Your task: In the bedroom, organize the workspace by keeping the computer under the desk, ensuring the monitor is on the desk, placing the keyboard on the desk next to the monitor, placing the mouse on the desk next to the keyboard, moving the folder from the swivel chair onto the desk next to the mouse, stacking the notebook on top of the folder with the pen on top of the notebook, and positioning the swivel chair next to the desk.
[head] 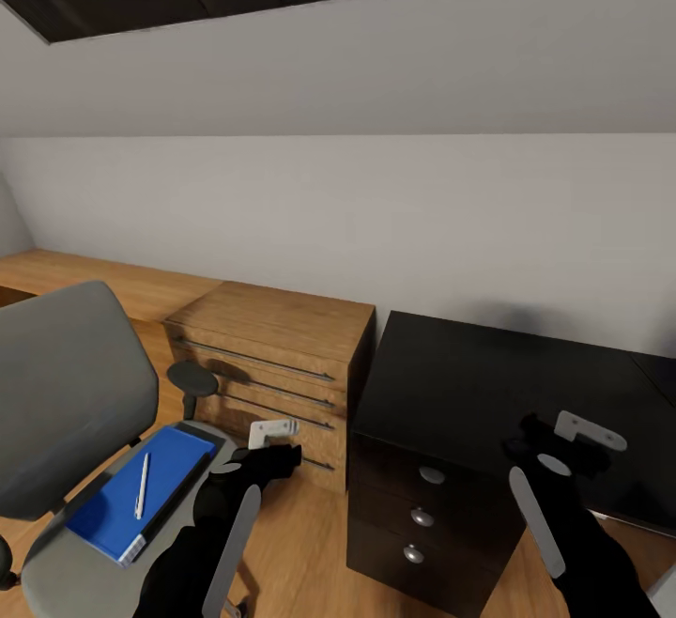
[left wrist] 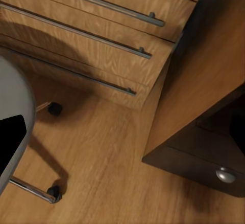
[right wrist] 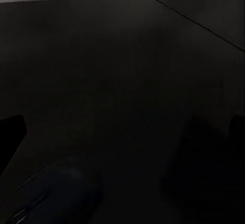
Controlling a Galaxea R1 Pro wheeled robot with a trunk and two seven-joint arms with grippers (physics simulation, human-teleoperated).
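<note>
Robot facing a black worktop [head: 469,383] beside a swivel chair [head: 70,393] carrying office items.

The blue folder [head: 122,496] lies on the chair seat with the white pen [head: 142,486] on top. The left tool [head: 272,449] hovers by the wooden drawer chest [head: 272,355]; the right tool [head: 563,444] hangs over the worktop, near the mouse [right wrist: 51,193]. Whether either tool is spread or pressed together cannot be told.
</note>
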